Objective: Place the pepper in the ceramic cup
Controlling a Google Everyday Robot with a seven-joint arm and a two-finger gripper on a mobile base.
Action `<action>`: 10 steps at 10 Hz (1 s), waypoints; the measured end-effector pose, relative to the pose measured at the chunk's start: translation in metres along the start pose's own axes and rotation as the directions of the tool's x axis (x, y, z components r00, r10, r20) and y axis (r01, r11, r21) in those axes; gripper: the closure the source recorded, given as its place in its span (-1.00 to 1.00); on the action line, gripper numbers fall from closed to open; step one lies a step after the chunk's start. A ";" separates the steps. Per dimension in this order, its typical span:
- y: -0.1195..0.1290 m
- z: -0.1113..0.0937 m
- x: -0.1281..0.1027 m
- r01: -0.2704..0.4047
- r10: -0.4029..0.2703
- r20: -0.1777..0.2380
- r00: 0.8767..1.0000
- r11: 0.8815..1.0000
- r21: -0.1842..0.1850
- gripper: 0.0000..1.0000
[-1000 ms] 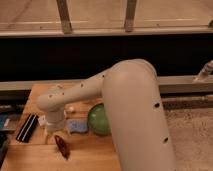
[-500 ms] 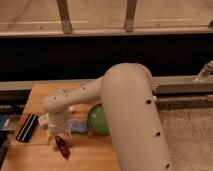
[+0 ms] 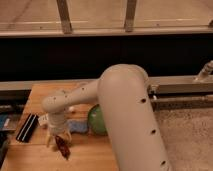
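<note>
The pepper (image 3: pixel 63 147), small, slender and dark red, lies on the wooden table (image 3: pixel 35 97) left of the middle. My gripper (image 3: pixel 56 141) hangs at the end of the pale arm, straight above and touching or almost touching the pepper. A small pale whitish shape (image 3: pixel 44 119) peeks out just left of my wrist. It may be the ceramic cup, and the arm hides most of it.
A wide green bowl (image 3: pixel 97 120) stands right of the gripper, partly behind the arm. A blue-grey sponge (image 3: pixel 77 127) lies between the bowl and the gripper. A black oblong object (image 3: pixel 27 127) lies at the left. The table top runs on below the pepper, out of the picture.
The gripper has shifted slightly lower, onto the pepper. The pepper, bowl and sponge have stayed where they were.
</note>
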 end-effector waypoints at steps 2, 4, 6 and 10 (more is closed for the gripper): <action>0.003 0.004 -0.001 0.005 -0.005 -0.006 1.000 1.000 0.002 -0.30; 0.004 0.007 -0.002 -0.003 0.004 -0.009 1.000 1.000 0.017 -0.14; 0.010 0.008 -0.001 0.000 0.001 -0.015 1.000 0.998 0.058 0.28; 0.014 0.008 -0.004 -0.007 0.008 -0.011 1.000 0.995 0.097 0.98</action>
